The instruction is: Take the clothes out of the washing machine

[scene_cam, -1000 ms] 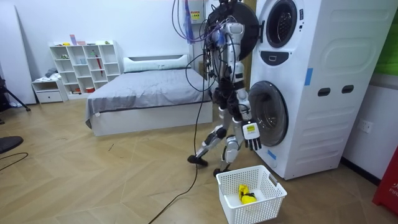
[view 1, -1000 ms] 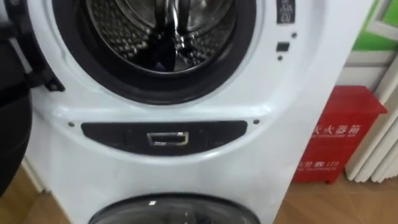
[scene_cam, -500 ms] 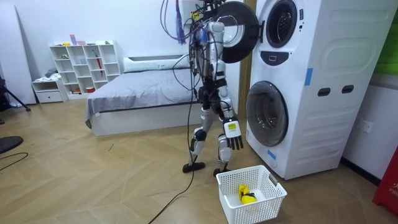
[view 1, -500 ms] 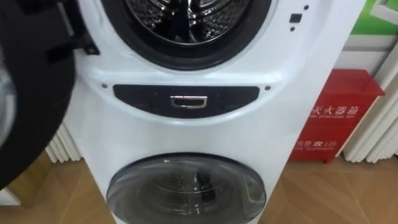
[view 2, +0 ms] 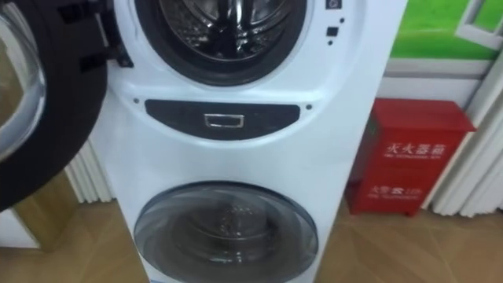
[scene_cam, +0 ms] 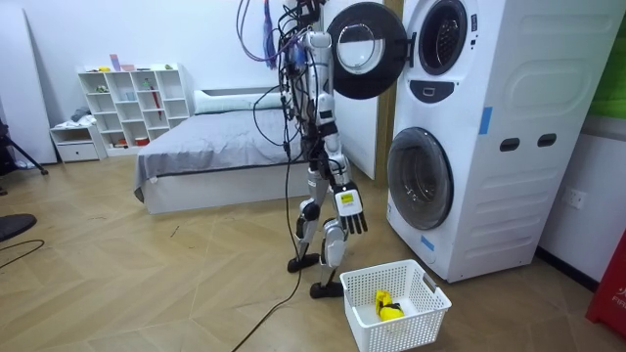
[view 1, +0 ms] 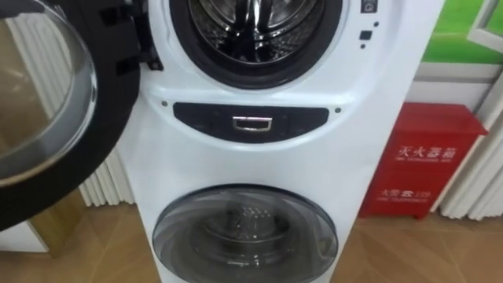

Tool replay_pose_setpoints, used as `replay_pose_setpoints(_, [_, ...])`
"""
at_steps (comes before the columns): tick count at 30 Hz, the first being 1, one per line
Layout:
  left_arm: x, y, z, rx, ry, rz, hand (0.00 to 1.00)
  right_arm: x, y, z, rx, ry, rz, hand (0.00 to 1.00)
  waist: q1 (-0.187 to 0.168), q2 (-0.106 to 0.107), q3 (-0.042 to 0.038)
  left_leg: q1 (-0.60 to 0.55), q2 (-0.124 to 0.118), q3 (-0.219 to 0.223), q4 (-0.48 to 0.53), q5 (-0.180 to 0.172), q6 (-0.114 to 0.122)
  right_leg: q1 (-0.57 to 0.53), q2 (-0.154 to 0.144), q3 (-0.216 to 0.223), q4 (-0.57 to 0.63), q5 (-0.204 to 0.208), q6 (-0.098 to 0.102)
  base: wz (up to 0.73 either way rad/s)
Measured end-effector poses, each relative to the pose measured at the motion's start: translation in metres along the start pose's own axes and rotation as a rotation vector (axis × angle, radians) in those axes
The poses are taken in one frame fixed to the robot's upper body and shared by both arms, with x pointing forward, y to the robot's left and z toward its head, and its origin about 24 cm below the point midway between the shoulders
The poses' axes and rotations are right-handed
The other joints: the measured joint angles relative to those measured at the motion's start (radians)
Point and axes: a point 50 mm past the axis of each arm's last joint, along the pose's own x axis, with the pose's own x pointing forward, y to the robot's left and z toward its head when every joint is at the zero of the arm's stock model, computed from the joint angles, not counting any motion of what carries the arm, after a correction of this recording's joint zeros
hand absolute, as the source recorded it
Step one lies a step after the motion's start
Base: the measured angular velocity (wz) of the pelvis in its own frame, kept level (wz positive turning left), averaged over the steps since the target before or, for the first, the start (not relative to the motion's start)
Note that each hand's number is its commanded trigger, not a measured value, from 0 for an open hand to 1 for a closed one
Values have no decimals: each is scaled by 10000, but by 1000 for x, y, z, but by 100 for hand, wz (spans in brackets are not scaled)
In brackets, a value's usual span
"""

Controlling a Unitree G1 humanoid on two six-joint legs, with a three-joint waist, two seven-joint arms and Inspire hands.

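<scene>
The white washer stack (scene_cam: pixel 489 196) stands at the room view's right, and the robot stands on the wood floor facing it, well apart from its front. The upper unit's round door (view 1: pixel 47 102) is swung fully open toward the robot's left, which leaves the upper drum opening (view 1: pixel 255 31) exposed. The lower unit's door (view 1: pixel 245 236) is closed. A red fire cabinet (view 1: pixel 420 161) stands on the floor to the right of the stack. A white laundry basket (scene_cam: pixel 406 332) sits on the floor to the robot's right, just beside the robot's feet, with a yellow item (scene_cam: pixel 386 305) inside. The drum interior shows bare ribbed metal and dark reflections, and no garment can be made out in it. The clothes are judged to lie deeper in the upper drum. The right hand (scene_cam: pixel 349 205) hangs low at the robot's side with its fingers relaxed and straight, holding nothing. The controlling relation is this: the drum opening lies ahead of and well above that hand, its axis horizontal and pointing at the robot. With the door on the left, the right side is judged the clearer line of reach.
</scene>
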Motion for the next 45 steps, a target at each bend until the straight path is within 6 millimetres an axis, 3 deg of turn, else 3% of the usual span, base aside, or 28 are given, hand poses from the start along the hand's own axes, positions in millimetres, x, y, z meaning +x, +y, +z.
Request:
replay_pose_setpoints(6, [0, 3, 0, -1050, 33, 114, 0, 0, 0, 2, 102, -76, 181, 0, 87, 25, -17, 17, -20, -60, 0, 1, 2, 168, 3, -24, -165, 26, 48, -2])
replay_pose_setpoints(8, [0, 8, -1, -1848, 144, 307, 0, 1, 1, 7, 183, -186, 221, 0, 115, 22, 15, 51, -28, -107, 2, 2, 3, 189, 1, -21, -170, 23, 52, -2])
replay_pose_setpoints(10, [1, 15, 0, -2920, 214, 569, 0, 1, 2, 11, 166, -301, 292, 0, 161, 23, 99, 140, -37, -294, -3, 2, 3, 376, 8, -80, -329, 25, 56, 6])
replay_pose_setpoints(14, [3, 33, 7, -5296, 64, 1043, 0, 1, -3, 15, 487, -473, 220, 0, 228, 140, 120, 150, -14, -301, -22, 0, 0, 515, 24, -195, -480, 45, 89, 13])
replay_pose_setpoints(18, [3, 78, 54, -7934, -1740, 1625, 0, -3, -25, 23, 711, -852, -378, 0, 446, 485, 125, 93, -29, -524, -167, -2, -2, 456, 6, -319, -430, 45, 89, 13])
replay_pose_setpoints(20, [1, 99, 71, -8519, -2463, 1888, 0, -5, -37, 24, 571, -917, -652, 0, 501, 684, 87, 92, -39, -510, -183, -2, -2, 428, 22, -316, -427, 46, 91, -5])
replay_pose_setpoints(21, [-2, 112, 81, -8840, -2926, 2035, 0, -7, -42, 24, 463, -955, -747, 0, 516, 794, 27, 46, -41, -511, -188, -2, -2, 370, 27, -314, -410, 46, 92, 0])
replay_pose_setpoints(25, [-25, 156, 128, -9439, -5297, 2339, 0, -10, -54, 13, 930, -793, -1115, 0, 684, 959, -27, -71, -36, -559, -148, 0, -2, 314, 28, -316, -428, 44, 91, 4])
replay_pose_setpoints(28, [-42, 178, 152, -9273, -6549, 2524, 0, -12, -59, 9, 993, -696, -1338, 0, 719, 1026, -50, -65, -67, -607, -140, 5, 5, 326, 1, -321, -448, 43, 95, 0])
replay_pose_setpoints(30, [-54, 187, 165, -9231, -7246, 2683, 0, -12, -60, 6, 982, -670, -1349, 0, 725, 1137, -20, -65, -67, -624, -135, 5, 6, 323, 4, -320, -453, 43, 95, -2])
replay_pose_setpoints(33, [-78, 202, 193, -9105, -8614, 2844, 0, -15, -64, -3, 954, -495, -1489, 0, 757, 1108, -32, -77, -59, -671, -135, 5, 5, 333, 17, -325, -485, 43, 96, 0])
replay_pose_setpoints(35, [-84, 211, 200, -8464, -8562, 3349, 0, -17, -68, -5, 766, -508, -1573, 0, 876, 1138, -17, -77, -59, -681, -133, 6, 5, 321, 30, -310, -485, 43, 96, 0])
replay_pose_setpoints(37, [-89, 209, 211, -8271, -8464, 3411, 0, -19, -72, -14, 877, -256, -1719, 0, 983, 1133, -16, -89, -59, -743, -125, 6, 4, 326, 31, -287, -499, 44, 97, 3])
replay_pose_setpoints(45, [-110, 207, 229, -7277, -8447, 4358, 0, -21, -78, -17, 644, -13, -1936, 0, 1073, 952, -30, -302, -44, -1101, 58, 5, 4, 385, 67, -337, -824, 160, 110, 8])
